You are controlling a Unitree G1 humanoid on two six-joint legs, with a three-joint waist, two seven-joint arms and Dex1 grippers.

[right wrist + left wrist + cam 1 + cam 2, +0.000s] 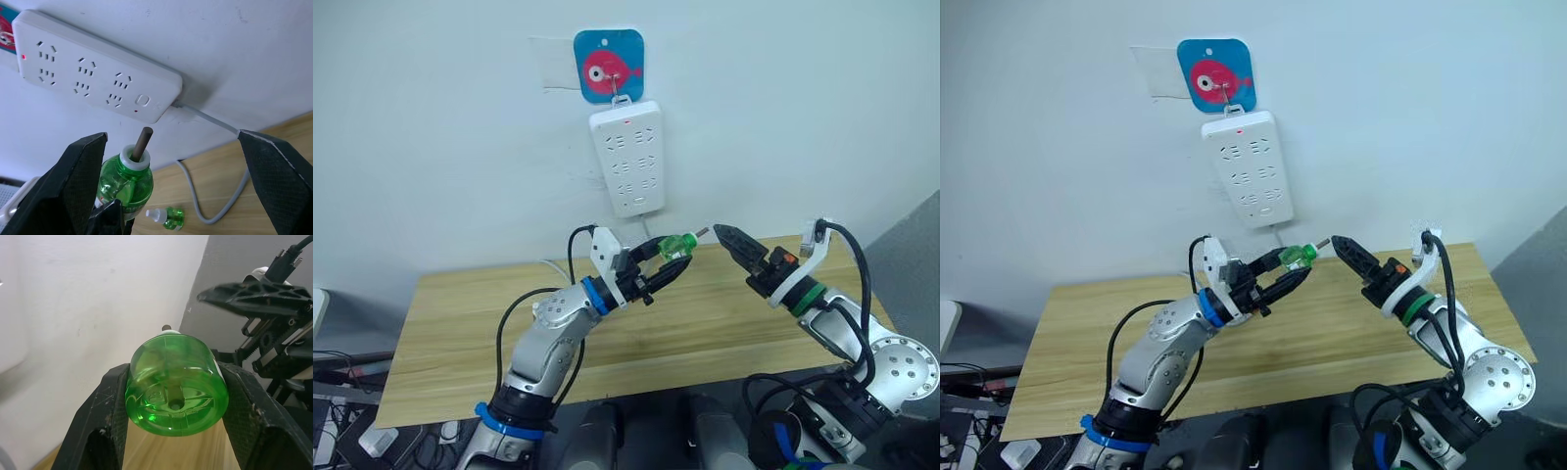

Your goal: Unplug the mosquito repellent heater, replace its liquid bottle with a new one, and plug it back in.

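Our left gripper (677,262) pinches the green liquid bottle (177,390) between its fingers above the table (705,323); our right gripper (176,161) has fingers spread wide around its wick end.

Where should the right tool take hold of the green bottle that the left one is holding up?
Probably at the neck end. The left tool is shut across the green bottle's round body, leaving only the white collar and wick free, pointing toward the open right tool. Coming straight along the wick, fingers either side of the collar, looks most workable.
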